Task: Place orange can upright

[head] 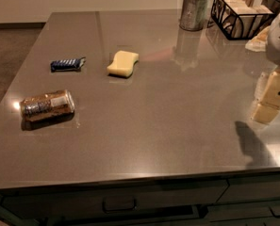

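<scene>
1. The orange can [47, 105] lies on its side on the grey counter [168, 126], far to the left of the end effector [270, 100] and about level with it in depth. Its long axis runs roughly left to right, the right end tipped slightly toward the back. The white label patch faces up, and a dark reflection sits just under the can on the near side.
2. A blue-striped snack wrapper [67, 64] lies flat, well to the left of the end effector and farther back than the can, apart from it.
3. A yellow sponge [123, 63] rests to the left of the end effector, also farther back. It is near the wrapper's right end but not touching it.
4. A drawer handle [118, 204] shows in the counter's front face, below and to the left of the end effector.
5. A textured metal cup [194, 11] stands upright at the back edge, beyond the end effector and to its left, with something white at its top.
6. A black wire basket [241, 14] stands just right of the cup, almost straight beyond the end effector, holding pale blocks.
7. The end effector, cream-coloured, is at the far right edge over the counter's right side, well apart from the can. Whether it is open or closed cannot be told. A dark shadow [252, 145] lies on the counter just in front of it.
</scene>
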Controlling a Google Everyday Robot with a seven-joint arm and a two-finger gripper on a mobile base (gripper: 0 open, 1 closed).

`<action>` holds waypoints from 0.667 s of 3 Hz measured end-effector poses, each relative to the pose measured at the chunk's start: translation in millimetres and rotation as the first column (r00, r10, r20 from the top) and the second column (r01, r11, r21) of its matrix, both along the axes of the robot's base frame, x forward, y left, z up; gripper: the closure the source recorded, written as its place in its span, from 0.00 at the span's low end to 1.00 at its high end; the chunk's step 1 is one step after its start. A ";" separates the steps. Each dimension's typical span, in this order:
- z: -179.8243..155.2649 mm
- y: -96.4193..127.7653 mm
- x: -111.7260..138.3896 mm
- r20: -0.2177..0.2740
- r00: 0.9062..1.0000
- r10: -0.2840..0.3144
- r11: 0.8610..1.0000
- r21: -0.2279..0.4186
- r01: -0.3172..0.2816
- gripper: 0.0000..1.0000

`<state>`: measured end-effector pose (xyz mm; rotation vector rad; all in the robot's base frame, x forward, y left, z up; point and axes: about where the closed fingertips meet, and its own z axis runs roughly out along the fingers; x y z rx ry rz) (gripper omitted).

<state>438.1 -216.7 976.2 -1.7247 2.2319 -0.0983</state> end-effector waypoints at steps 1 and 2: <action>0.1 0.1 0.0 0.000 1.000 0.000 1.000 0.000 0.000 0.00; 2.6 26.4 10.1 -0.002 0.998 0.061 0.998 0.012 -0.061 0.00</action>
